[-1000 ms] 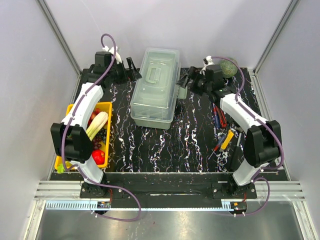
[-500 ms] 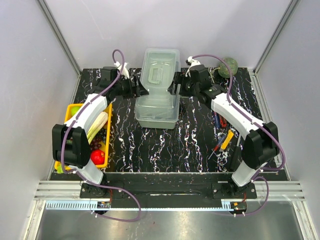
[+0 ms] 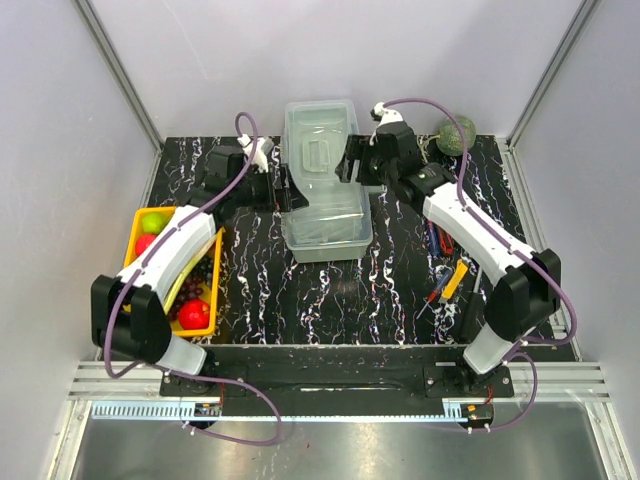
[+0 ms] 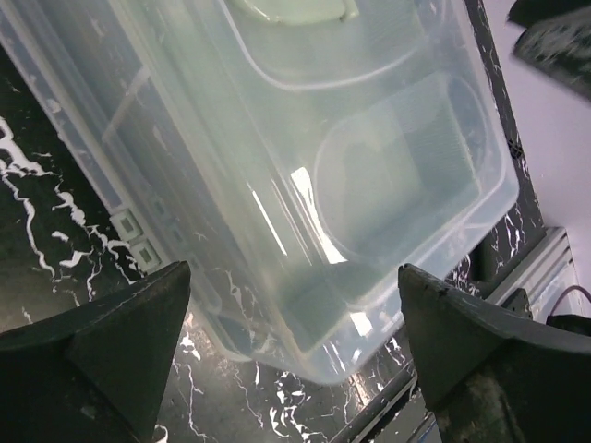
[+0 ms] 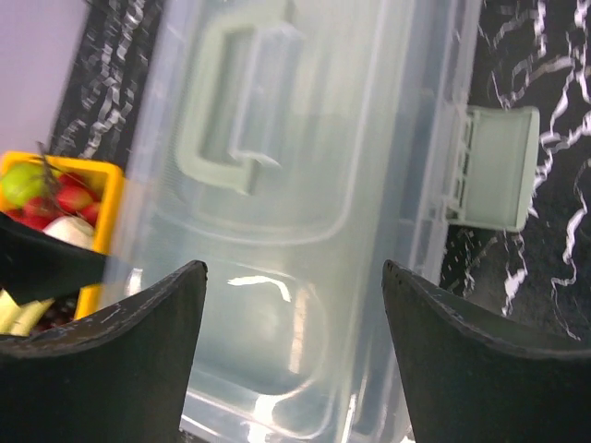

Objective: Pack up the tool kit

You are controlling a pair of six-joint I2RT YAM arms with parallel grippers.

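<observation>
Your left gripper [image 4: 294, 277] and right gripper [image 5: 294, 272] have fingers spread wide, with the toolbox [image 3: 322, 190] just past them. Only the top view shows the small tools [image 3: 450, 280].

Overhead camera, high at the near edge, looks down over the whole tabletop [image 3: 400, 290]. Both wrist cameras hang close over the toolbox [image 3: 325, 215] from opposite sides, sharing its clear lid [image 5: 305, 138].

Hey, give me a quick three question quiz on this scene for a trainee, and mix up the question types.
1. True or false: the hand tools lie left of the toolbox.
2. What holds the fruit? A) yellow tray B) toolbox C) a bowl
3. Fill in: the left gripper and right gripper are both ___.
Key: 1 false, they lie to its right. 2 A. 3 open.
</observation>
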